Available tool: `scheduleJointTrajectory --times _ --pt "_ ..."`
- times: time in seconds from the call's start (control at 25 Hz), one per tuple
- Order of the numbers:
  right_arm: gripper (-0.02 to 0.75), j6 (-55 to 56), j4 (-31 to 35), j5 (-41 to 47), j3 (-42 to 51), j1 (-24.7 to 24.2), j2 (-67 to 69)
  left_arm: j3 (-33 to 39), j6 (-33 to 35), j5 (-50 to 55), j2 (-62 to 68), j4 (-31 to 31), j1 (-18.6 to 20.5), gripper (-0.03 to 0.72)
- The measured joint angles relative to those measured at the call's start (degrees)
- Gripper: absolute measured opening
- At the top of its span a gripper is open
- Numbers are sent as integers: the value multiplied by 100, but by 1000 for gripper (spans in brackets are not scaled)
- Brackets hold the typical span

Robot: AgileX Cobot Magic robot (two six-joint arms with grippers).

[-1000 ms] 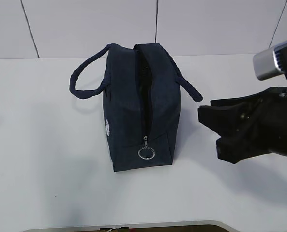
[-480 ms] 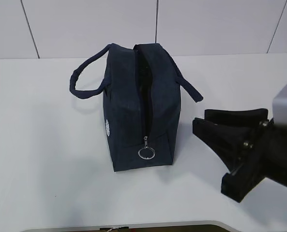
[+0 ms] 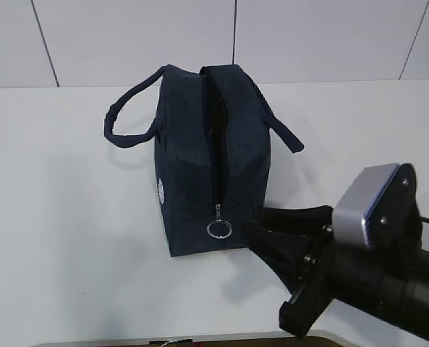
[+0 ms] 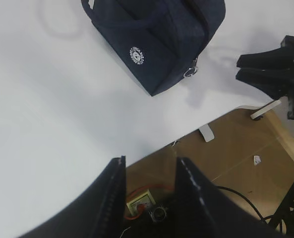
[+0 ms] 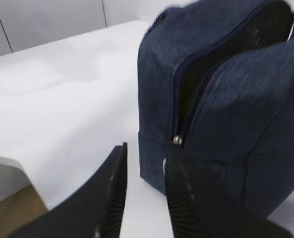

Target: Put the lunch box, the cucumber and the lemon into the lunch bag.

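Bag: I've got the boxy dark navy fabric lunch bag (image 3: 210, 163) standing upright on the white table (image 3: 62, 217), top zip parted along most of its length, dark gap between the two halves.
Handles: two strap handles, one looping out to the bag's left (image 3: 127, 108), one poking out on the right.
Ring pull: the metal ring pull (image 3: 218, 229) hangs at the near end of the bag, low down; the outside camera shows it best.
Right gripper: my right gripper (image 3: 272, 249) is low over the table, just beside the bag's near right corner; jaws partly apart, nothing between them.
Right wrist camera: close in here, I see the zip slider (image 5: 177, 140) at the base of the opening and the bag's inside as plain darkness; the right gripper's fingers (image 5: 112, 198) frame bare table beside the bag's corner.
Left gripper: out of the outside camera's shot; the left wrist camera shows the left gripper (image 4: 149, 191) partly apart and holding nothing, hanging past the table's edge over a wooden floor (image 4: 246, 153).
Left wrist extra: this view most clearly shows the round white logo (image 4: 136, 55) on the bag's side.
Contents: I cannot tell what is inside the bag.
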Motion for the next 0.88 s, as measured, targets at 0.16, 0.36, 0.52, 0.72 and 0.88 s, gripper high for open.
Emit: scheduleJointTrajectory --times 0.16,0.36,0.52,0.72,0.88 --pt "225 0 56 -592 0 0 815 0 0 0 0 -3 0 243" --pt "225 17 508 -1191 -10 0 1470 0 0 0 0 -12 0 243" --pt "229 17 713 -1328 -10 0 1663 0 -42 0 0 -24 0 243" --pt "247 17 735 -1365 -20 0 1945 0 -45 0 0 -24 0 243" --pt "286 17 735 -1365 -66 0 2115 0 -59 0 0 -24 0 243"
